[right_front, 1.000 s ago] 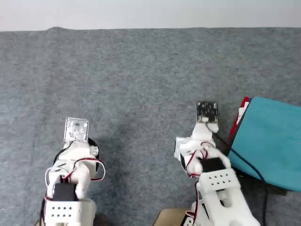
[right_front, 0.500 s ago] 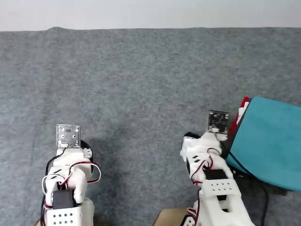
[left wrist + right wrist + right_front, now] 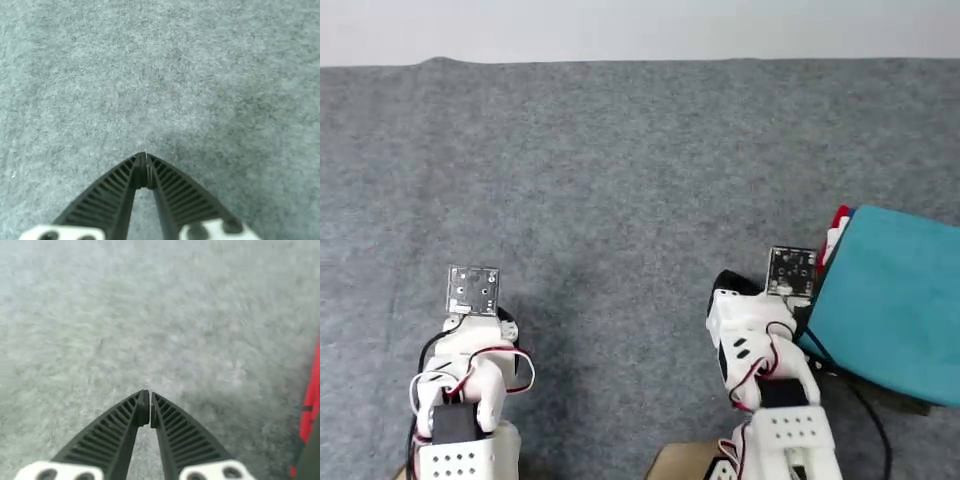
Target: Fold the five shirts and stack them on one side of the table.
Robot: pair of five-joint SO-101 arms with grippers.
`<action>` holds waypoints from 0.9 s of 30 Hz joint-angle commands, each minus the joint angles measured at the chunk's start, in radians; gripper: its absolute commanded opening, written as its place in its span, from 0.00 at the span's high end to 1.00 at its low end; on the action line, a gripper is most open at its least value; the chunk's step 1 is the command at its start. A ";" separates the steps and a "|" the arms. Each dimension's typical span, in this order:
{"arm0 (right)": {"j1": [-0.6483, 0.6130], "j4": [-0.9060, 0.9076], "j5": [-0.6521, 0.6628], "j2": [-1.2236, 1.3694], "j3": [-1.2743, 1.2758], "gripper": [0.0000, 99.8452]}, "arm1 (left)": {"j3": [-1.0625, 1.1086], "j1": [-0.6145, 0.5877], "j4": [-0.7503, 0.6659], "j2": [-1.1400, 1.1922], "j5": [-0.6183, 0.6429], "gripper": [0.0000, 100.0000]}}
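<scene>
Shirts [image 3: 895,300] lie stacked at the right edge of the table [image 3: 620,150], teal on top, just beside the right arm [image 3: 760,345], so with the left gripper [image 3: 145,162] and right gripper [image 3: 146,400] both clenched on nothing, a careless swing could snag and spill the pile.

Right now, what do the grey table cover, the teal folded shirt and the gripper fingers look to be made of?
Grey table cover: looks like felt or low-pile carpet, matte; fuzzy, mottled fibres show in the wrist views.
Teal folded shirt: probably a knit, cotton-like cloth, matte; soft rounded fold edge, no sheen.
Left gripper fingers: likely moulded or printed black plastic, matte; ribbed faces.
</scene>
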 commanded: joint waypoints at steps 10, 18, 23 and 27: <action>-0.021 0.524 0.021 -0.400 0.017 0.99 | -0.005 0.000 0.023 -0.011 0.055 0.99; -0.088 0.812 0.189 -0.481 0.012 0.99 | -0.005 -0.011 0.074 -0.017 0.054 0.99; -0.088 0.888 0.264 -0.486 0.012 0.99 | -0.005 -0.008 0.098 -0.017 0.054 0.99; -0.035 0.917 0.262 -0.489 0.012 0.99 | -0.019 -0.029 0.158 -0.017 0.057 0.99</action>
